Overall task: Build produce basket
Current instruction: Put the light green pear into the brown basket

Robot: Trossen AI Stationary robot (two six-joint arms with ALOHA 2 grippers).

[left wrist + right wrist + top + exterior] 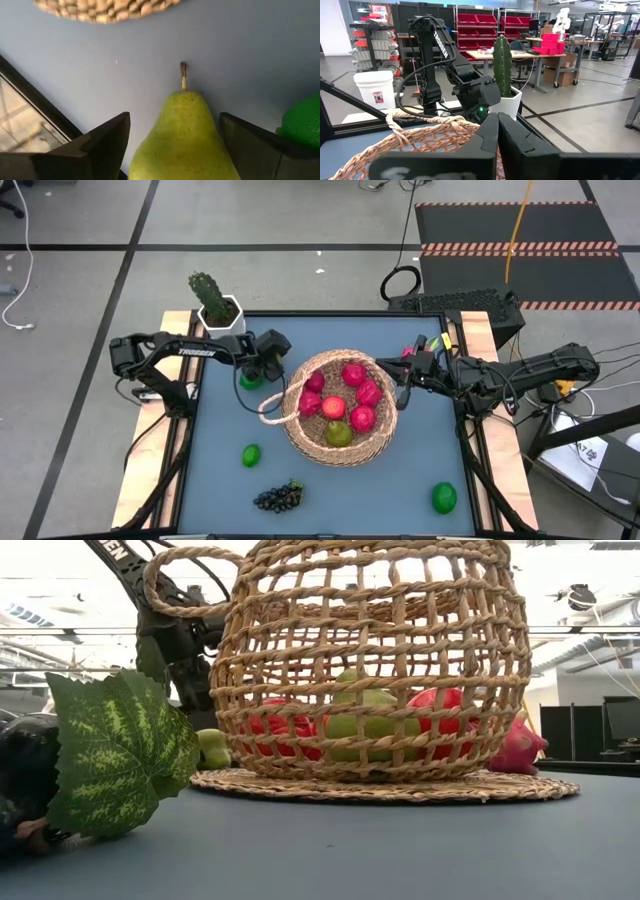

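The woven basket (335, 420) stands mid-table holding several red fruits (360, 393) and a pear (338, 434). Just left of it my left gripper (254, 372) slants down, open, over a yellow-green pear (185, 140) that lies on its side on the blue tabletop, stem (183, 75) toward the basket. One finger (107, 145) stands on each side of the pear. A lime (302, 125) lies right beside it. My right gripper (497, 135) hovers level and shut at the basket's right rim (405, 375), holding nothing. My left gripper straddles the pear's wide body (150, 150), coming from above at a slant with its fingers running along the pear's length. The pear lies on the table. I cannot tell whether either finger touches it.
A potted cactus (213, 300) stands at the far left corner. Near the front edge lie a lime (250, 455), a dark grape bunch with a leaf (280, 498) and another green fruit (443, 498). A pink dragon fruit (520, 745) lies behind the basket's right side.
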